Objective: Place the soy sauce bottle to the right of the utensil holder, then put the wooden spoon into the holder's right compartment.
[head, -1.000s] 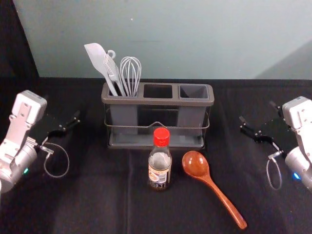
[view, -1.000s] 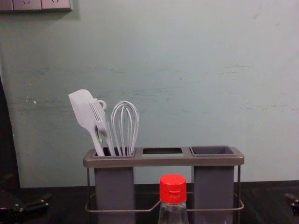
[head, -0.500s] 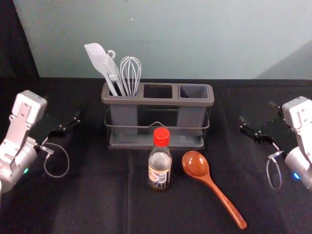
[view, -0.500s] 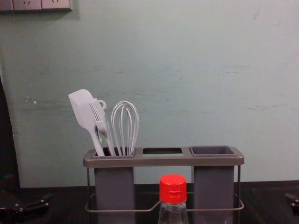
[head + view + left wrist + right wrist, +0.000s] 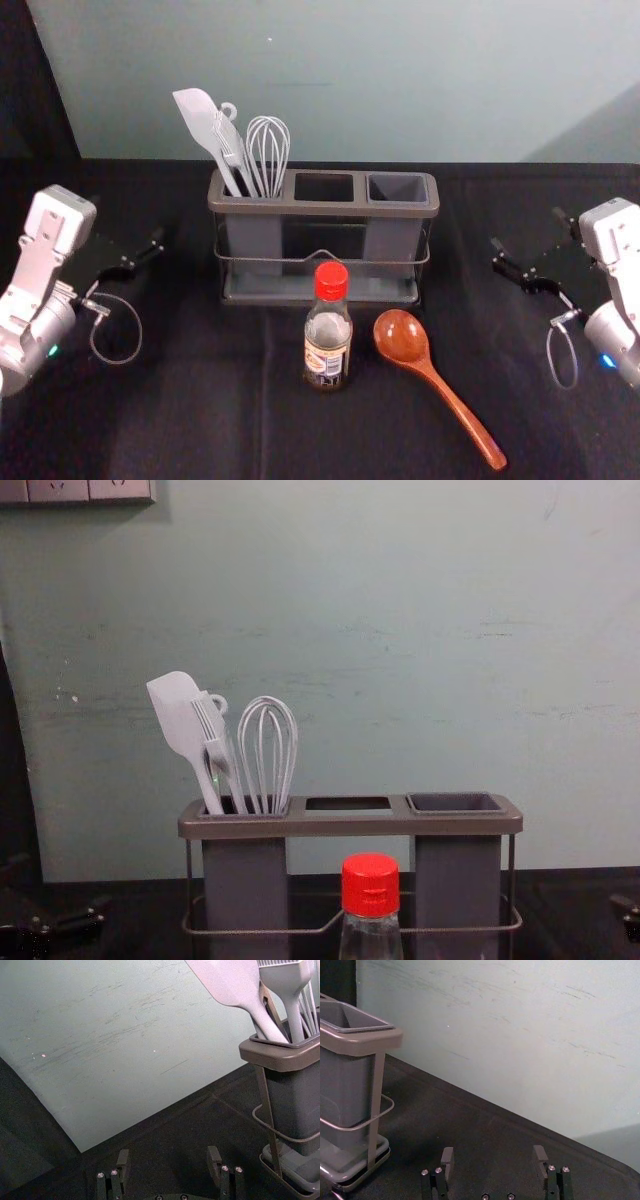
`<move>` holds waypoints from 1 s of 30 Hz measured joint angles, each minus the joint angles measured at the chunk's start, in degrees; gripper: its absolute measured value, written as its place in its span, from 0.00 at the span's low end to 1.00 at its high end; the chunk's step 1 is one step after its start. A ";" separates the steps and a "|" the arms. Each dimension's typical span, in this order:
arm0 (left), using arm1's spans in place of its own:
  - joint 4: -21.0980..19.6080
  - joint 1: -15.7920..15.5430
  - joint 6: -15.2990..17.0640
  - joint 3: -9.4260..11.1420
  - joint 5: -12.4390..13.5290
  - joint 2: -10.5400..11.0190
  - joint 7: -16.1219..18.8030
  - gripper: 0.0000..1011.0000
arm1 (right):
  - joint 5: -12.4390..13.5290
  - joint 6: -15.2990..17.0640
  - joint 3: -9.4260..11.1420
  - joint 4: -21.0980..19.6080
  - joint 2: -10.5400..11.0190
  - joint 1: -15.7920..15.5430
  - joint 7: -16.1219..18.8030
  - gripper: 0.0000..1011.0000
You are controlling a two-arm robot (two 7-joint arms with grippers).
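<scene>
My left gripper [image 5: 150, 250] is left of the utensil holder [image 5: 323, 209] in the head view; in the left wrist view the gripper [image 5: 170, 1162] stands open and empty. On the holder's other side is my right gripper [image 5: 525, 248], open and empty in the right wrist view [image 5: 493, 1162]. The soy sauce bottle [image 5: 328, 335], red-capped, stands upright in front of the holder. To its right lies the wooden spoon [image 5: 440, 382], bowl toward the holder. The holder's right compartment [image 5: 397, 187] is empty.
A white spatula [image 5: 203, 125], a brush and a whisk [image 5: 268, 150] stand in the holder's left compartment. Behind the black-covered table [image 5: 200, 420] rises a pale wall [image 5: 400, 80]. Cable loops hang by both wrists.
</scene>
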 joint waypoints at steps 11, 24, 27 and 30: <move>0.00 0.00 0.00 0.00 0.00 0.00 0.00 0.99 | -0.42 -0.11 1.02 -2.73 0.41 -2.47 -0.63 0.99; 0.00 0.00 0.00 0.00 0.00 0.00 0.00 0.99 | -1.32 0.49 3.07 -17.33 2.89 -13.59 -1.45 0.99; 0.00 0.00 0.00 0.00 0.00 0.00 0.00 0.99 | -1.00 0.47 2.64 -19.11 2.30 -14.64 -0.33 0.99; 0.00 0.00 0.00 0.00 0.00 0.00 0.00 0.99 | -0.13 0.13 2.21 -20.38 1.47 -15.34 1.17 0.99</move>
